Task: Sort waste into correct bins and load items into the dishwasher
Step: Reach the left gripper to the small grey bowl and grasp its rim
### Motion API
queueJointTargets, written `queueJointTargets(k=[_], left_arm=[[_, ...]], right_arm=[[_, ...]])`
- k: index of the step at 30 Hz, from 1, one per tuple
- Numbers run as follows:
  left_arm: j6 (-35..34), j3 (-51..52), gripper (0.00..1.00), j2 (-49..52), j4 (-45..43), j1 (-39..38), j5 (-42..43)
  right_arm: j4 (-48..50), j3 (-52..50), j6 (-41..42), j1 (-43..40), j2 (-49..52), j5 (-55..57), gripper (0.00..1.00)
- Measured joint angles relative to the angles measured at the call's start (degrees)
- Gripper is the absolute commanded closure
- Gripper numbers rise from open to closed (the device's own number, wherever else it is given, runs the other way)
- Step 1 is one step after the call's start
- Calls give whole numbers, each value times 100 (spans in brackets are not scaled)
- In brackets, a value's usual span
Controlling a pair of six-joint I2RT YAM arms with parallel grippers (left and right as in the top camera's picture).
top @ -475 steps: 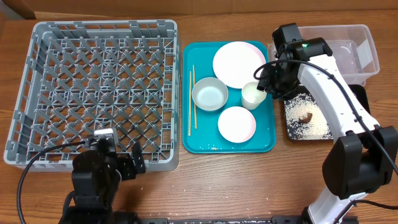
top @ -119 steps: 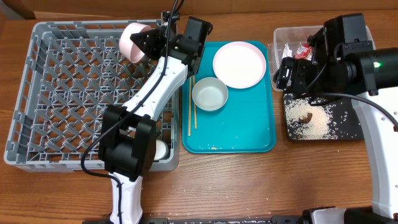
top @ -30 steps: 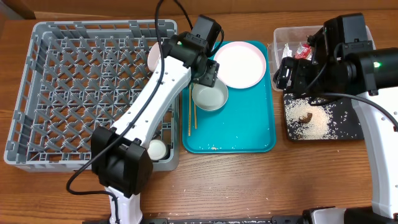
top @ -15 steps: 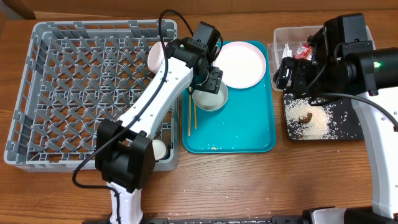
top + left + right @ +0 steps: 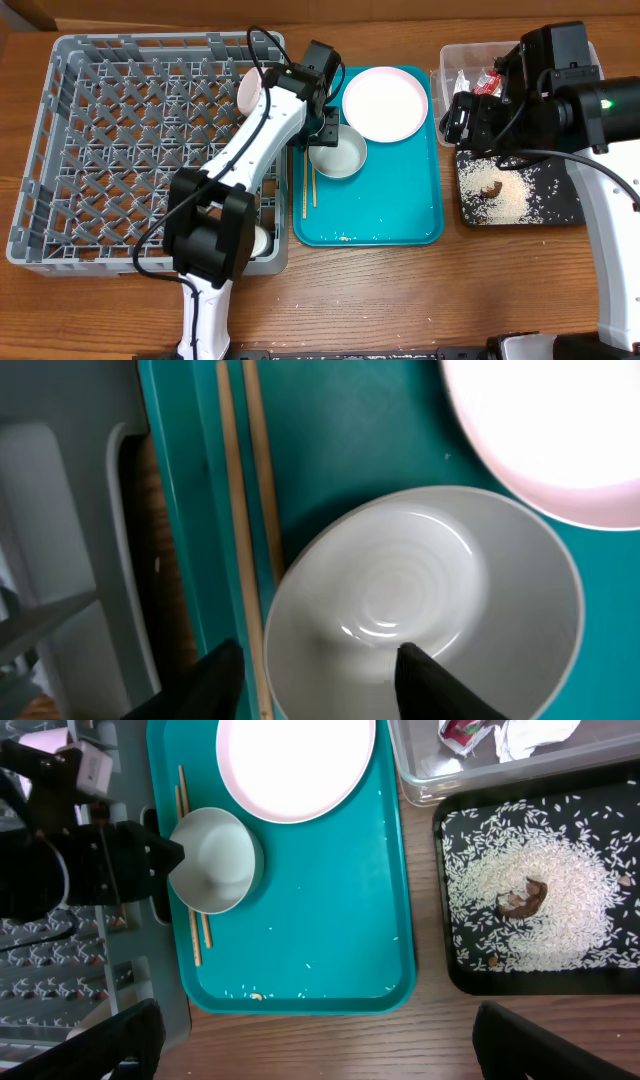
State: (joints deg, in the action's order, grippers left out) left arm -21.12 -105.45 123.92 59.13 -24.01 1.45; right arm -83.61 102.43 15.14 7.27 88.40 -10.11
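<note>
A: Bowl location?
B: The pale grey round bowl [image 5: 338,155] sits on the teal rectangular plastic tray [image 5: 400,215], with the pinkish-white round plate [image 5: 385,103] at its 1 o'clock and the thin wooden chopsticks [image 5: 309,170] at its 9 o'clock. The large grey plastic dish rack [image 5: 35,160] stands at the teal tray's 9 o'clock.
A: And the left gripper [image 5: 320,682]?
B: At the bowl's 11 o'clock rim, jaws closing, one finger inside the bowl, one outside.
A: The right?
B: The right gripper [image 5: 318,1030] hangs above the desk [image 5: 400,290], jaws spread wide, empty. Below it, white rice grains [image 5: 560,910] and a small brown lump [image 5: 523,898] lie on the shallow black tray [image 5: 610,972].
</note>
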Motion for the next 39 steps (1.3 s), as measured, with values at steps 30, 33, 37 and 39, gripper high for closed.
queueJointTargets(k=[30, 33, 37, 39], left_arm=[[-144, 503, 83, 188, -402, 0, -127], [-149, 581, 94, 188, -431, 0, -127], [-164, 603, 96, 188, -474, 0, -101], [-166, 603, 96, 188, -459, 0, -94]], right_arm=[[0, 0, 0, 0, 0, 2, 0], [0, 0, 0, 0, 0, 2, 0], [0, 0, 0, 0, 0, 2, 0], [-2, 0, 0, 0, 0, 2, 0]])
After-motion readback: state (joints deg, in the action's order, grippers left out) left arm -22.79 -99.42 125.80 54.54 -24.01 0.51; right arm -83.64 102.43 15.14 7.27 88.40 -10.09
